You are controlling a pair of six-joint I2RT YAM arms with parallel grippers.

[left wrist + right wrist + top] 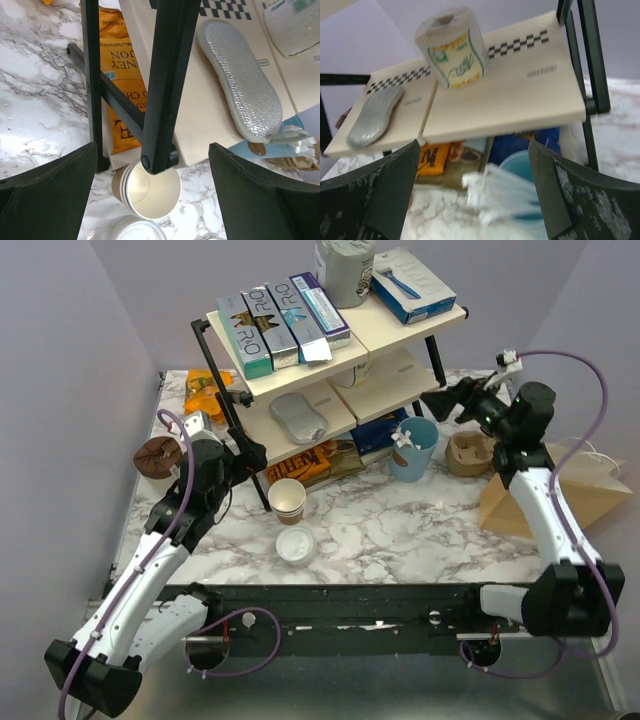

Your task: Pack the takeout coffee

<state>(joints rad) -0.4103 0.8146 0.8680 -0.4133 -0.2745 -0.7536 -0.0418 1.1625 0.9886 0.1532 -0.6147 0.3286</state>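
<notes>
— Zero packing done so far, would you say?

— About that. The takeout coffee (296, 544) sits on the worktop (400, 530) at lower centre of the top view, just below the lidless cup (287, 499). From above I mostly see its white lid, so the cup body is a guess.

— And the arms?

— The left gripper (248, 455) and right gripper (442, 402) both have jaws spread, holding nothing. The paper bag (560, 495) is at the right edge, well apart from the coffee. Grasping, carrying and dropping it in are all left to do.

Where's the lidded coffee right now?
The coffee sits left of centre in the top view, near the table's front edge, just before the open cup.
</notes>
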